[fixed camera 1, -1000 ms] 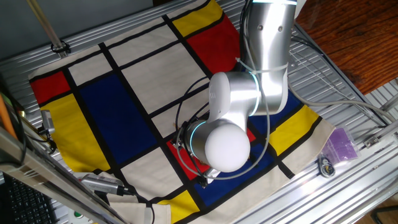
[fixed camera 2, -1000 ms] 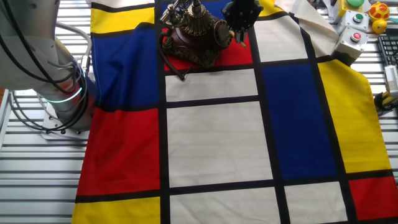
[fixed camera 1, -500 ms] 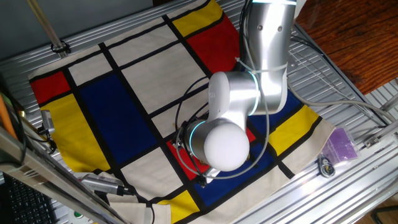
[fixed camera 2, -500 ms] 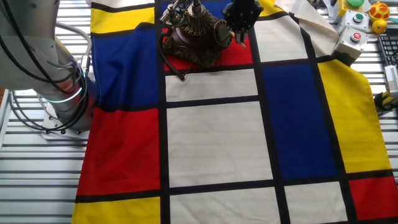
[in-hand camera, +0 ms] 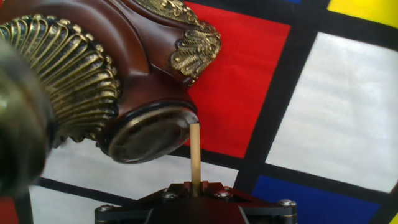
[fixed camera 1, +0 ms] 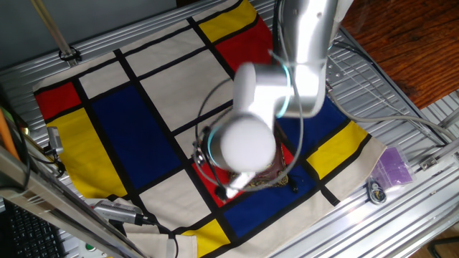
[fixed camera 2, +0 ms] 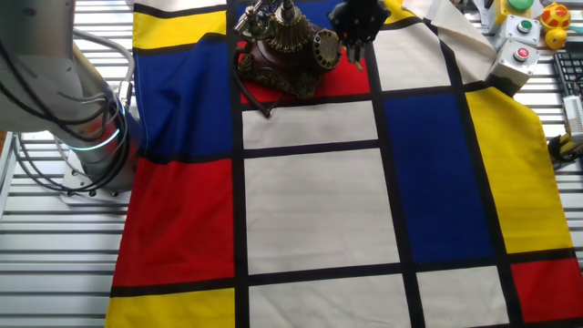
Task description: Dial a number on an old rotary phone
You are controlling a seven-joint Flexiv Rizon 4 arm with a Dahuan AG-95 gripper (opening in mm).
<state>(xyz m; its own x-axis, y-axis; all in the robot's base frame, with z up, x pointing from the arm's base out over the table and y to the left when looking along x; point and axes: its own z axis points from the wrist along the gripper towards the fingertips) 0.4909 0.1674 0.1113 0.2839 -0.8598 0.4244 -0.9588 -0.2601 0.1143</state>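
Observation:
The old rotary phone (fixed camera 2: pixel 284 47) stands at the far edge of the patterned cloth, its dark round dial (fixed camera 2: pixel 326 47) facing right. In the hand view the red-brown base (in-hand camera: pixel 146 59) with brass trim fills the upper left, and the dial (in-hand camera: pixel 148 132) sits just left of centre. My gripper (in-hand camera: pixel 195 185) is shut on a thin wooden stick (in-hand camera: pixel 194 155), whose tip touches the dial's right rim. In the other fixed view the black gripper (fixed camera 2: pixel 356 23) hovers right of the dial. In one fixed view the blurred arm (fixed camera 1: pixel 247 140) hides most of the phone.
The phone's dark cord (fixed camera 2: pixel 254 98) trails onto the cloth. A grey button box (fixed camera 2: pixel 516 56) and coloured toys (fixed camera 2: pixel 550 16) lie at the far right. The robot's base and cables (fixed camera 2: pixel 86 137) stand at the left. A purple object (fixed camera 1: pixel 393 166) lies off the cloth.
The arm has swung to the left in one fixed view and is motion-blurred. In the other fixed view the gripper has shifted slightly up and right beside the dial.

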